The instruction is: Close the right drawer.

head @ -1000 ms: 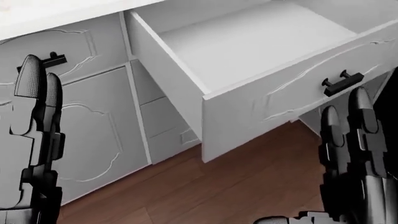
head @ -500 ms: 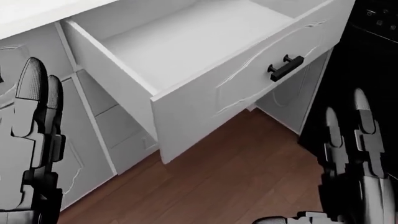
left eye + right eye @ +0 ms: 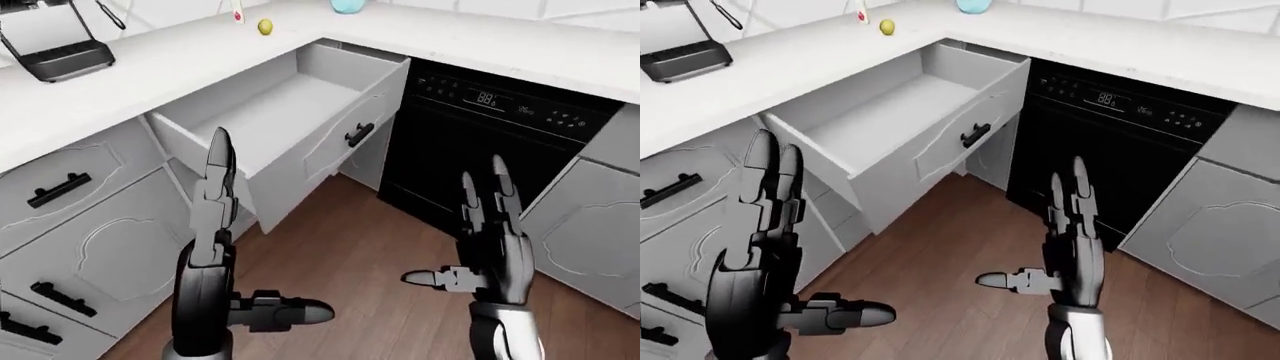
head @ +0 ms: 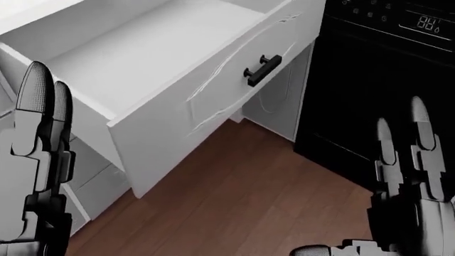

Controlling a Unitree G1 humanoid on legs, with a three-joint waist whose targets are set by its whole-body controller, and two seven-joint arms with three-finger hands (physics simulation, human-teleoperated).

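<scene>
The right drawer (image 3: 290, 120) stands pulled far out from under the white counter, empty inside, with a black bar handle (image 3: 359, 135) on its white face. In the head view the same drawer (image 4: 142, 58) fills the upper left and its handle (image 4: 263, 70) sits near the middle top. My left hand (image 3: 215, 191) is open with fingers straight up, low and to the left of the drawer face, touching nothing. My right hand (image 3: 492, 217) is open too, fingers up, to the right of the drawer and before the black appliance.
A black dishwasher (image 3: 480, 150) with a lit display stands right of the drawer. White cabinet doors and small drawers (image 3: 60, 225) run along the left. The counter (image 3: 200, 52) bears a black appliance (image 3: 60, 45), a yellow fruit (image 3: 265, 27) and a blue vessel (image 3: 347, 4). Wood floor (image 3: 370, 255) lies below.
The whole head view has swung right: the drawer slid from centre to upper left, and the black dishwasher came in at the right. Both hands keep the same open pose.
</scene>
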